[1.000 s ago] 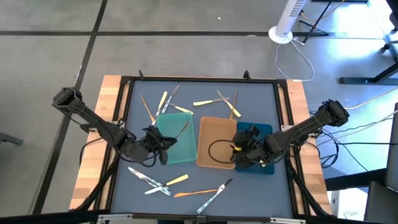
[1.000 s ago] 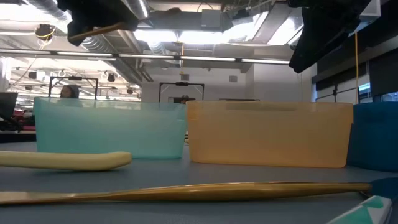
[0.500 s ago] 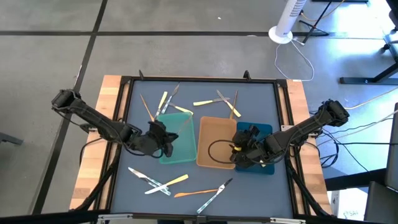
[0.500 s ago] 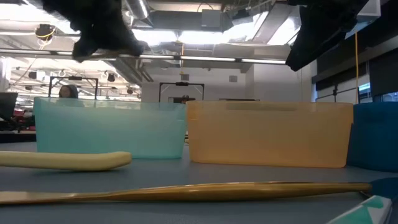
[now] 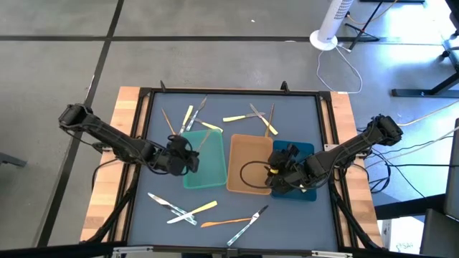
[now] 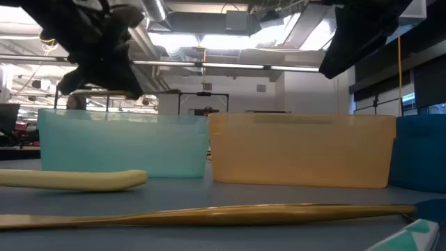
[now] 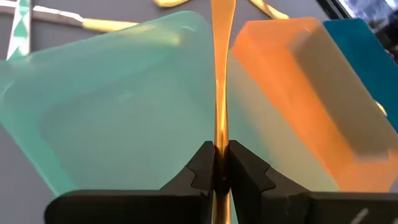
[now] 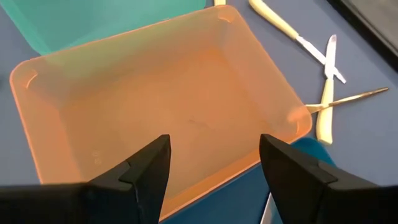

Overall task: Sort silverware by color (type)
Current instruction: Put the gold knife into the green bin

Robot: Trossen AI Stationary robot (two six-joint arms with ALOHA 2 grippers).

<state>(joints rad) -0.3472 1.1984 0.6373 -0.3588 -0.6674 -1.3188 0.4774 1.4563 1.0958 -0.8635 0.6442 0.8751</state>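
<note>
My left gripper (image 5: 188,159) hovers over the left end of the teal tray (image 5: 209,163), shut on a slim gold utensil (image 7: 220,74) that sticks out ahead of it over the tray. In the low view my left gripper (image 6: 97,52) hangs above the teal tray's rim. My right gripper (image 8: 211,168) stands open and holds nothing, above the tan tray (image 5: 244,152) near the dark-blue tray (image 5: 305,149). Other silverware lies loose on the mat: several pieces (image 5: 240,117) at the far side, several (image 5: 204,208) at the near side. My left gripper pinches the gold utensil's thin shaft (image 7: 220,149) between its two fingers. The fingers slant down from the table's left side. The utensil runs on forward in line with them. It is lifted clear, its broader free end (image 7: 222,15) above the teal tray.
The three trays stand side by side mid-table: teal, tan, dark blue. A black cable (image 5: 251,175) loops over the tan tray. In the low view a yellow handle (image 6: 77,180) and a long gold piece (image 6: 209,213) lie in front of the trays.
My left gripper has moved toward the table's far edge and down, over the teal tray's left end, and has rolled. The gold utensil has come along and now points out over the tray. My right gripper has kept still.
</note>
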